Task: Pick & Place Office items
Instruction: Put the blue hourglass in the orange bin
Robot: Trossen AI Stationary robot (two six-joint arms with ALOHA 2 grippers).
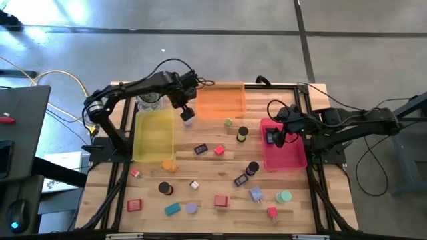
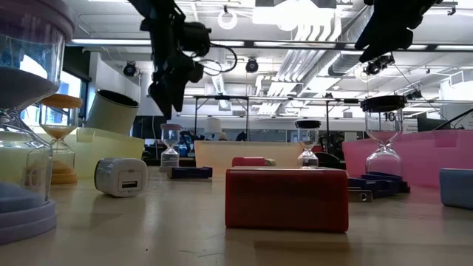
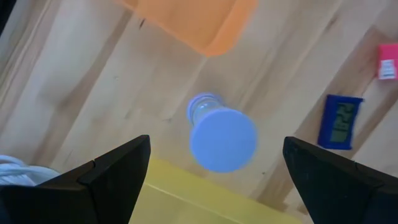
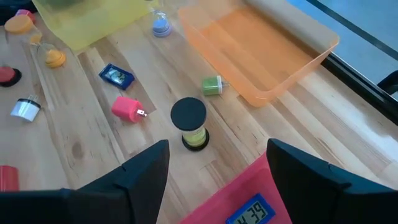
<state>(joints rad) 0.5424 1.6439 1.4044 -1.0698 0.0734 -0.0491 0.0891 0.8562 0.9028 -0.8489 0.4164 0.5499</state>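
A lavender-capped hourglass point(image 3: 222, 140) stands upright on its base on the wood between the yellow tray point(image 1: 155, 135) and the orange tray point(image 1: 220, 100). My left gripper point(image 3: 216, 142) hovers open above it, one finger to each side, touching nothing; the low view shows the left gripper point(image 2: 166, 92) clear of the hourglass point(image 2: 171, 148). My right gripper point(image 1: 277, 135) waits open over the pink tray point(image 1: 283, 155), in which a blue clock point(image 4: 252, 210) lies. Many small office items lie scattered over the table.
Near the hourglass lie a dark-blue clock point(image 3: 339, 121) and a pink plug point(image 3: 387, 61). A black-capped hourglass point(image 4: 189, 121) and a green piece point(image 4: 212, 85) stand by the orange tray. A coil of pale cable lies behind the yellow tray. Red, teal and lavender pieces fill the near half.
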